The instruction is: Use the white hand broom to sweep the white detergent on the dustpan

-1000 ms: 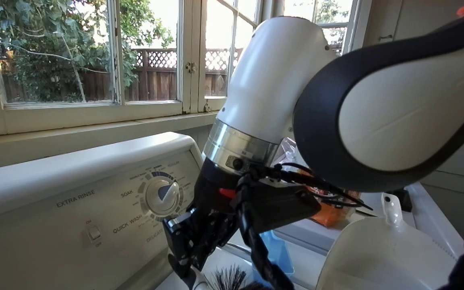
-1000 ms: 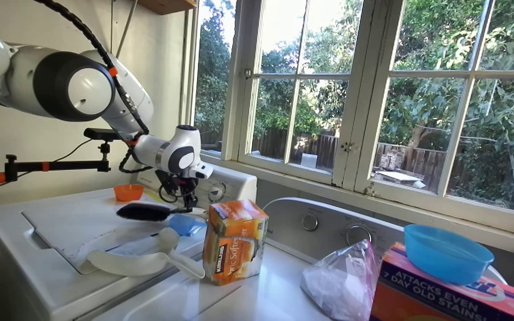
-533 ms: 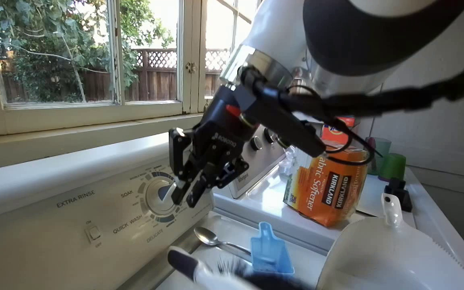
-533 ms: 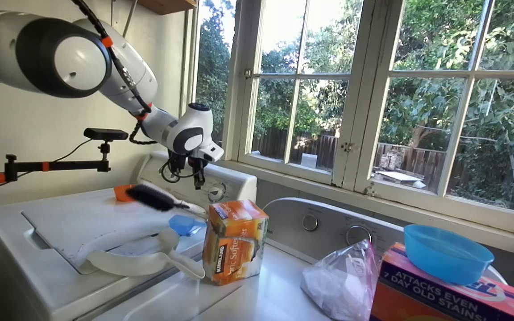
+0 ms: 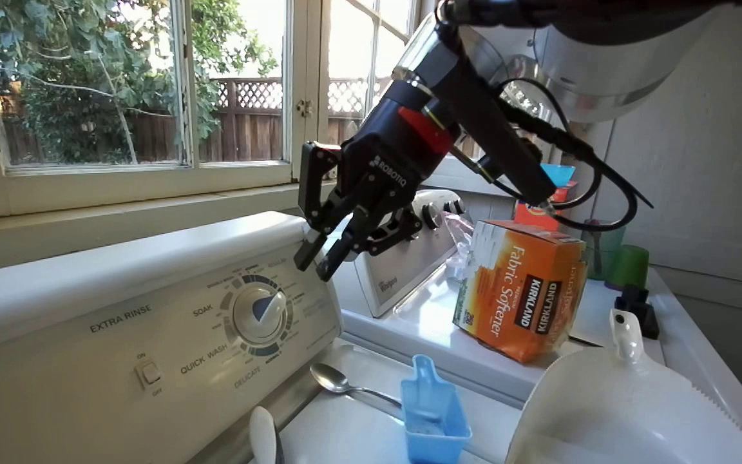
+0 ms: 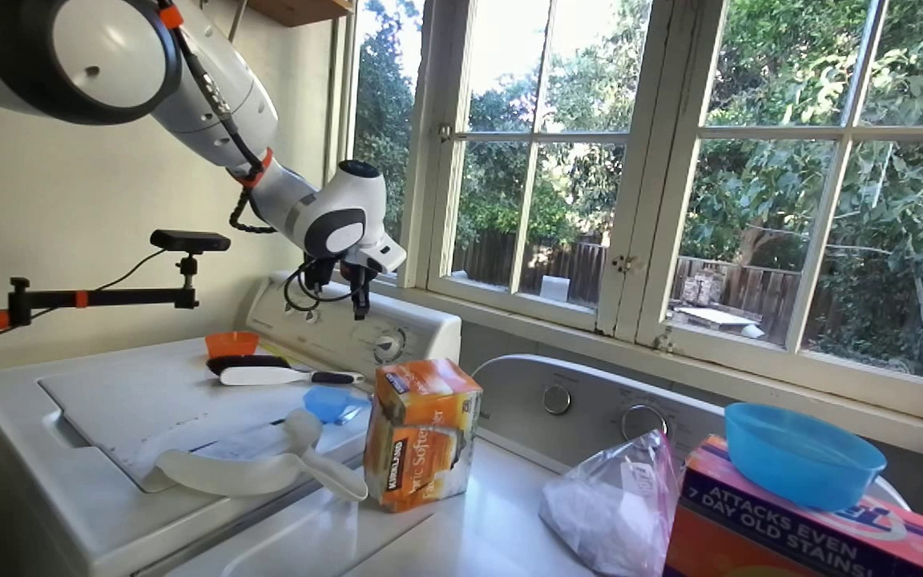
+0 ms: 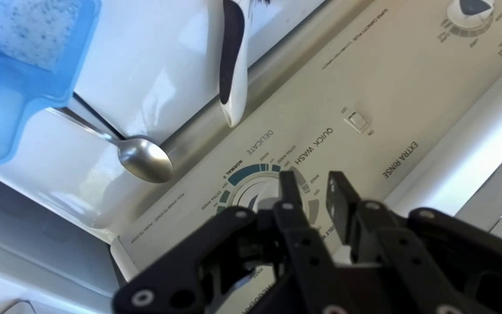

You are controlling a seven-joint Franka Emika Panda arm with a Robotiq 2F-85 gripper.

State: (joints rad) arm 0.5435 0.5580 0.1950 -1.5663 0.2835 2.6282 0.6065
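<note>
The white hand broom point(image 6: 257, 376), with black bristles, lies on the washer lid; only its handle end point(image 5: 261, 433) shows in an exterior view. Its dark-gripped handle point(image 7: 235, 65) also appears at the top of the wrist view. Well above it hangs my gripper point(image 5: 315, 263), in front of the control panel and apart from the broom. Between its tips point(image 7: 310, 176) is a narrow gap with nothing in it. The white dustpan point(image 5: 628, 406) rests nearer the lid's edge. White speckled powder point(image 7: 33, 32) sits in a blue scoop. Whether faint lid specks point(image 6: 181, 421) are the detergent, I cannot tell.
A metal spoon point(image 7: 145, 160) lies beside the blue scoop point(image 5: 434, 412). The fabric softener box point(image 6: 423, 433) stands by the dustpan handle. An orange bowl point(image 6: 231, 344) is behind the broom. Windows and the washer's panel point(image 5: 171, 361) bound the back.
A second ago my gripper was at the broom's handle. It has come away and risen; the broom, tilted half a second ago, has dropped and rolled over onto the lid.
</note>
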